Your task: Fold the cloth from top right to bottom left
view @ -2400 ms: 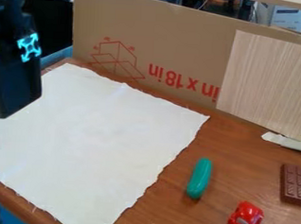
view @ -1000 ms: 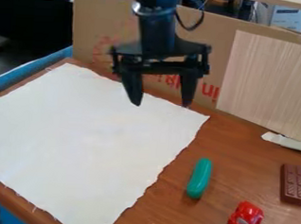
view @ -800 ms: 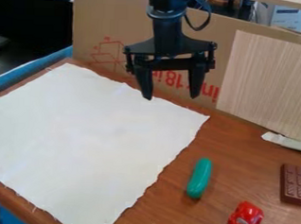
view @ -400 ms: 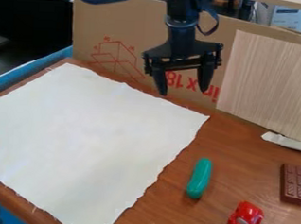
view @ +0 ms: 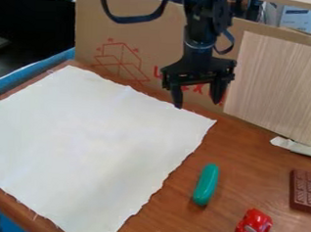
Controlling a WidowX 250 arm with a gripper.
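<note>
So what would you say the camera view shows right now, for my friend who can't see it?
A robot's open claw hangs above the far right corner of a white cloth spread flat on a wooden table. To the cloth's right lie a green pickle-shaped toy, a red toy car and a chocolate bar.

"How does the cloth (view: 97, 144) look?"
"Plain, creamy white and thin, with ragged edges and loose threads along the near left side."
"Is it folded?"
"It's open, spread out nearly flat, all four sides running a little wavy."
"And where does it lie?"
"On the left part of the brown wooden table (view: 179, 219), set at a slant, one corner pointing to the right."
</note>
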